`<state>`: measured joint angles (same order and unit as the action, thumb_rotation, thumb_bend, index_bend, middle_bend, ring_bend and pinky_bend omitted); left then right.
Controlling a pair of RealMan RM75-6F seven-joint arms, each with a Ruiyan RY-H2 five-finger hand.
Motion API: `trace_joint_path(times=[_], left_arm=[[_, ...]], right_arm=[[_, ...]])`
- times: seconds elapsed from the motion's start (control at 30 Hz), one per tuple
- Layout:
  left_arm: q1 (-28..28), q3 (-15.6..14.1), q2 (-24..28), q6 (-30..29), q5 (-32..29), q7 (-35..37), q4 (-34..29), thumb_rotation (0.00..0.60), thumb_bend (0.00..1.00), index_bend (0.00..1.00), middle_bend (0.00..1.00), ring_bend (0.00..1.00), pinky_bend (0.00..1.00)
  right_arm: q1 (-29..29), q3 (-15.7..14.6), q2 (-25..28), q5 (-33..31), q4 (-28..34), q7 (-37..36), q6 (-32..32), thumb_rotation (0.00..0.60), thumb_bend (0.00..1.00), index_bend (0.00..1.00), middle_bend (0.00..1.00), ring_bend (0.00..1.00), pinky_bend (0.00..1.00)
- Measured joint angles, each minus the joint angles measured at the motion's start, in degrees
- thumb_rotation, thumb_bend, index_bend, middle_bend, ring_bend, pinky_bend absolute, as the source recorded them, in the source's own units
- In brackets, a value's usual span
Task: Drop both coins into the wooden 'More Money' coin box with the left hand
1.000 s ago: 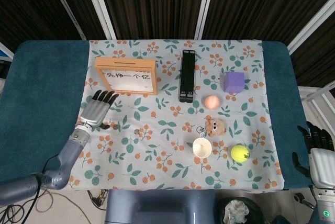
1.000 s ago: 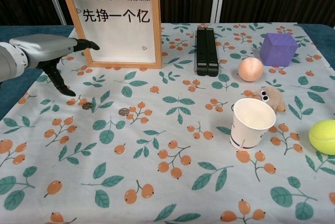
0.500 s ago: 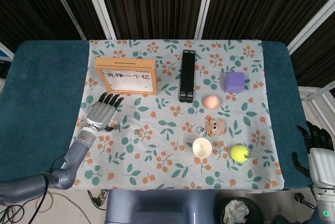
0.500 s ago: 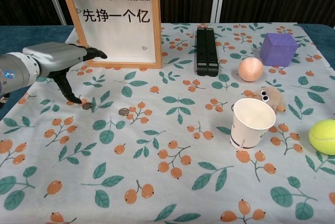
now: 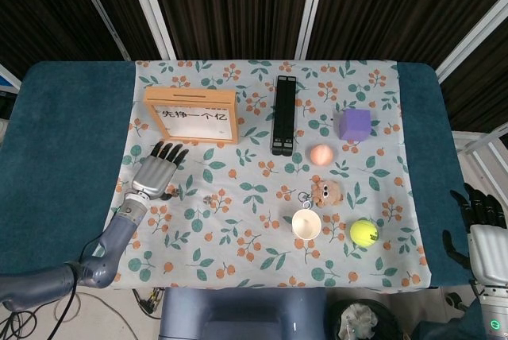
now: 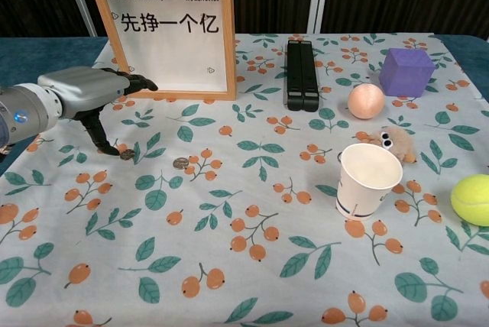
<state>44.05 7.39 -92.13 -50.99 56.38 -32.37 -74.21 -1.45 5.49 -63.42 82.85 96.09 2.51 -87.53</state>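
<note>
Here, the wooden 'More Money' coin box is seen standing upright near the back left of the desk, its long axis running left to right and its printed face turned toward the robot; in the head view a narrow slot can be made out along its top edge. Two coins lie flat on the floral cloth in front of the box: one coin just beside the thumb tip of the left hand, the other coin a little further right, apart from the hand.

To the right of the box a black folded stand is laid with its long axis running away from the robot. Further right a purple cube, a peach ball, a small plush toy, a paper cup and a tennis ball are spread out, well apart from the coins.

The left hand is held low over the cloth, fingers extended toward the lower edge of the box, thumb pointed down by the nearer coin; nothing is grasped. The right hand is seen at the right edge of the desk in the head view, fingers apart and empty.
</note>
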Motion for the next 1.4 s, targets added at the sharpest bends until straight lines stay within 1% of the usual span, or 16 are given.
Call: trace_joint_path(times=[1.4], left_arm=[[1.62,-1.38,-2.91,0.38,-0.87,-2.78,3.0,0.6,0.09,0.05,0.0,0.0,0.0]], right_arm=[[0.06,0.11,0.31,-0.25,0.17,-0.13,0.09,0.6,0.51,0.15,0.02,0.0,0.0]])
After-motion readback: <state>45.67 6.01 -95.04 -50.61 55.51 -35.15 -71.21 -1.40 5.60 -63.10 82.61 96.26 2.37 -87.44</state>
